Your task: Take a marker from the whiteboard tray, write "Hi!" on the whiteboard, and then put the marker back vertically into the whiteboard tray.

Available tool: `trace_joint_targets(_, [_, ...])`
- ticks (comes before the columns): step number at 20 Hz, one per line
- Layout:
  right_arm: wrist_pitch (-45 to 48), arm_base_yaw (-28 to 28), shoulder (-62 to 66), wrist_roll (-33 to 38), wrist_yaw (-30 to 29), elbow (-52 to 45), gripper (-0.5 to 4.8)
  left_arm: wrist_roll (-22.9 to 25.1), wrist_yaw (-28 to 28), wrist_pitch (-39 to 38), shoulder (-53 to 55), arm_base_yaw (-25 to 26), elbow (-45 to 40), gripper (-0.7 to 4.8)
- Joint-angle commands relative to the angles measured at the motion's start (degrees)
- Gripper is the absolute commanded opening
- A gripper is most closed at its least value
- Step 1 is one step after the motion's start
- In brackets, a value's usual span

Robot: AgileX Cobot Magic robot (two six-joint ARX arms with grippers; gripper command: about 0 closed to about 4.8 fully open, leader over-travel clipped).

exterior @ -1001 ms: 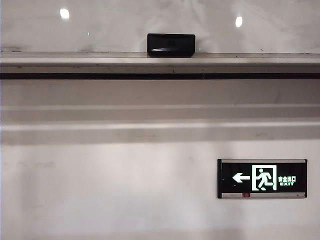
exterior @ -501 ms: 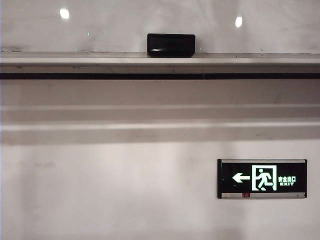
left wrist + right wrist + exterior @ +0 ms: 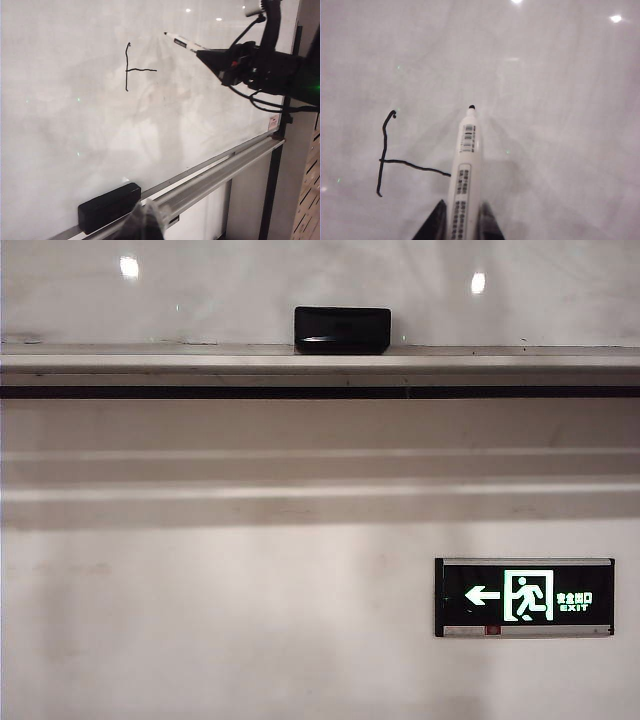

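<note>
The whiteboard (image 3: 560, 100) bears a black upright stroke (image 3: 382, 155) with a short crossbar (image 3: 415, 166) running from its middle. My right gripper (image 3: 464, 225) is shut on the marker (image 3: 465, 175), a white barrel with printed labels and a bare black tip that points at the board, just past the crossbar's free end and higher. I cannot tell whether the tip touches the board. In the left wrist view the same right gripper (image 3: 212, 55) holds the marker (image 3: 182, 42) high above the whiteboard tray (image 3: 225, 167). My left gripper (image 3: 145, 222) hangs shut and empty near the tray. Neither gripper shows in the exterior view.
A black eraser block (image 3: 110, 207) stands on the tray against the board, close to my left gripper; the exterior view shows this eraser (image 3: 342, 329) too. Below the tray (image 3: 500, 362) a green exit sign (image 3: 524, 597) hangs on the wall. The board's dark frame edge (image 3: 287, 115) lies behind the right arm.
</note>
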Motion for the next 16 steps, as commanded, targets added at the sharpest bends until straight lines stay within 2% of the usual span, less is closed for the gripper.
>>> trace_joint_targets(1, [0.37,-0.02,0.2,-0.13,-0.24,0.22,-0.01,0.0,0.33,0.28,-0.2,0.02,0.26,-0.06])
trace_joint_targets(10, [-0.83,-0.11,1.75,-0.13,-0.09,0.22,-0.01,0.0,0.33,0.26,-0.2,0.02,0.26,-0.06])
trace_joint_targets(16, [-7.5,-0.09,1.68,-0.07,0.57,0.22,-0.01,0.0,0.31,0.28,-0.2,0.02,0.26,-0.06])
